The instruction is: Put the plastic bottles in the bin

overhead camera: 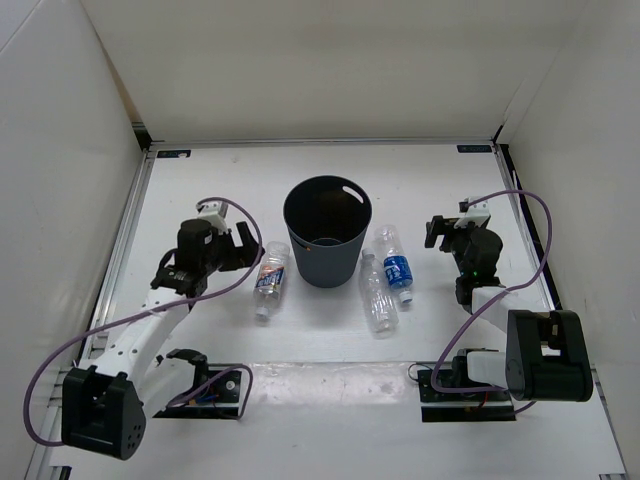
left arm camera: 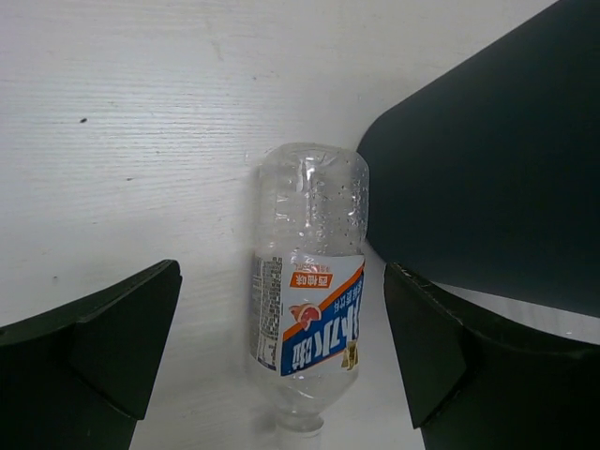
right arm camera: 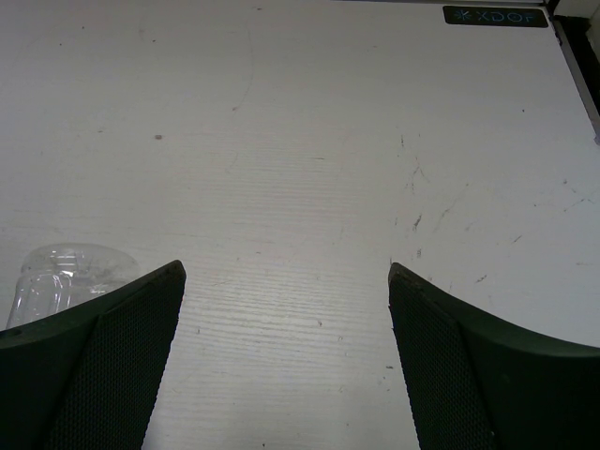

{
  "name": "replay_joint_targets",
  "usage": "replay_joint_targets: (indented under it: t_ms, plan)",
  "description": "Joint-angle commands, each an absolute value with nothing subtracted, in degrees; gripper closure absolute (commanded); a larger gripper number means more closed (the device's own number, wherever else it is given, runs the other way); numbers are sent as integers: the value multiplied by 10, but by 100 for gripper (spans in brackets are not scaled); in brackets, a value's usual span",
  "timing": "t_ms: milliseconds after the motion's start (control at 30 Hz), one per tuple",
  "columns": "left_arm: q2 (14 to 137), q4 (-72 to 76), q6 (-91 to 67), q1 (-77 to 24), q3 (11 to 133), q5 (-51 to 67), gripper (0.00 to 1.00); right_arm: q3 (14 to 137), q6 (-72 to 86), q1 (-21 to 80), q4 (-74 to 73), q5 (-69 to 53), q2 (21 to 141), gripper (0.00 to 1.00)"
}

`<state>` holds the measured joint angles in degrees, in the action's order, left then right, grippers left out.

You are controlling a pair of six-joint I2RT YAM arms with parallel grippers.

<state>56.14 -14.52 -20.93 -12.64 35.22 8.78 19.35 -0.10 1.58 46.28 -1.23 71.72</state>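
Just ahead of left pincer [overhead camera: 249,246], bottle [left arm camera: 309,281]

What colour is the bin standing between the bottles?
Dark grey; the bin shows best in the top external view.

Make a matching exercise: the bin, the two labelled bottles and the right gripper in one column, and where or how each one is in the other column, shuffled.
Column 1
1. bin
2. blue-label bottle
3. multicoloured-label bottle
4. right gripper

Column 2
A. lying left of the bin
B. open, above bare table
C. standing upright, mid-table
D. lying right of the bin

Pairs: 1-C, 2-D, 3-A, 4-B
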Motion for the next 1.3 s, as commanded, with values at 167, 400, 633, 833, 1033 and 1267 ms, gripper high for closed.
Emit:
replay_joint_targets:
  t_ms: [167, 400, 633, 833, 1033, 1267]
  plan:
    - [606, -88, -204, -162, 342, 128, 0, 207, 3, 18, 477, -4, 716, 10]
    - [688, -101, -188, -209, 363, 79, 0, 207, 3, 17, 478, -4, 717, 10]
    - [744, -64, -191, -210, 351, 83, 0, 207, 3, 15, 477, -7, 718, 10]
    - [804, -45, -196, -221, 359, 80, 0, 207, 3, 14, 476, -7, 718, 10]
    - [845, -27, -208, -225, 359, 85, 5, 207, 2, 15, 475, -7, 718, 10]
    - [750, -99, -223, -224, 373, 63, 38, 207, 1, 15, 476, -8, 719, 10]
